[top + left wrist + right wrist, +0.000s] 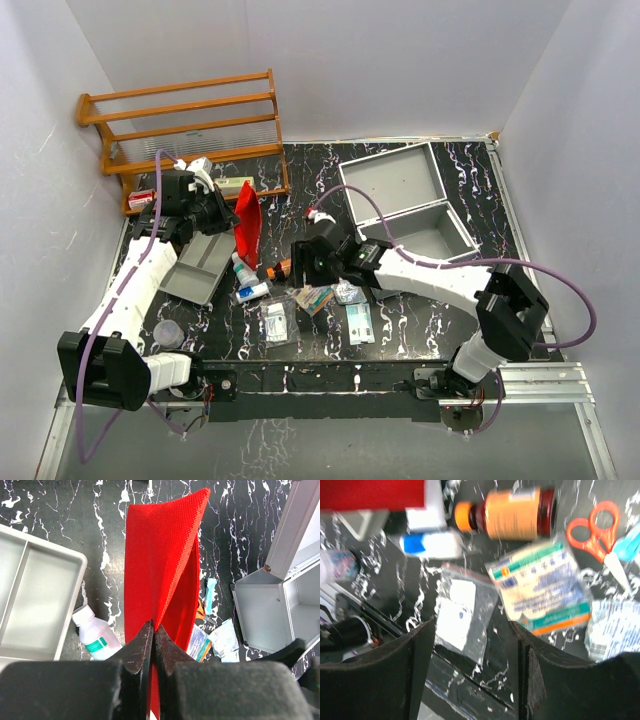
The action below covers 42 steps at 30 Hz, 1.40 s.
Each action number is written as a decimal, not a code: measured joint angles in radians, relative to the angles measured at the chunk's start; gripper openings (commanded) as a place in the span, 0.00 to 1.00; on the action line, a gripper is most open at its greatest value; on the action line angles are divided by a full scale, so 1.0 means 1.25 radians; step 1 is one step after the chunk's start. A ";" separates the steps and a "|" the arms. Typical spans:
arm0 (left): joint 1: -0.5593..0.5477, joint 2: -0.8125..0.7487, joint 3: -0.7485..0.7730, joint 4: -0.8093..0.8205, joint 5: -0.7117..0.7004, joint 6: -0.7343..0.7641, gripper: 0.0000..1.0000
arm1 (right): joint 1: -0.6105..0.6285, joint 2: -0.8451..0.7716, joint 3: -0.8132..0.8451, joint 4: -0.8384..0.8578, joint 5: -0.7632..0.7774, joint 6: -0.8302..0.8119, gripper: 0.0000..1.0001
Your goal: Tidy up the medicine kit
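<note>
Top external: medicine kit near right jaws, to their right, apart.

The black tabletop carries the medicine kit at 2 o'clock, a grey tray at 9, a wooden rack at 11, and packets near 6.

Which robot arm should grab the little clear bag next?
Right: the right end effector is open over the clear bag, while the left end effector is shut on the red pouch.
</note>
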<state>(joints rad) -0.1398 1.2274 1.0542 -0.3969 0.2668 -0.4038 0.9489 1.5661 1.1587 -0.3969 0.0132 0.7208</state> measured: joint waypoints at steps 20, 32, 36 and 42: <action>0.000 -0.016 0.027 -0.076 0.009 -0.018 0.00 | 0.074 0.131 -0.088 0.063 -0.089 0.058 0.34; 0.000 -0.016 0.057 -0.110 0.010 -0.005 0.00 | 0.072 0.201 -0.074 0.110 -0.102 0.066 0.17; 0.000 -0.016 0.060 -0.118 0.010 -0.002 0.00 | 0.073 0.208 -0.072 0.118 -0.101 0.074 0.00; 0.000 -0.016 0.067 -0.124 0.011 0.001 0.00 | 0.073 0.207 -0.072 0.113 -0.077 0.083 0.00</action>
<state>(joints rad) -0.1398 1.2072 1.1385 -0.5522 0.2802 -0.4030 1.0397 1.8248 1.0683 -0.2562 -0.0834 0.8249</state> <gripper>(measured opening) 0.009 0.007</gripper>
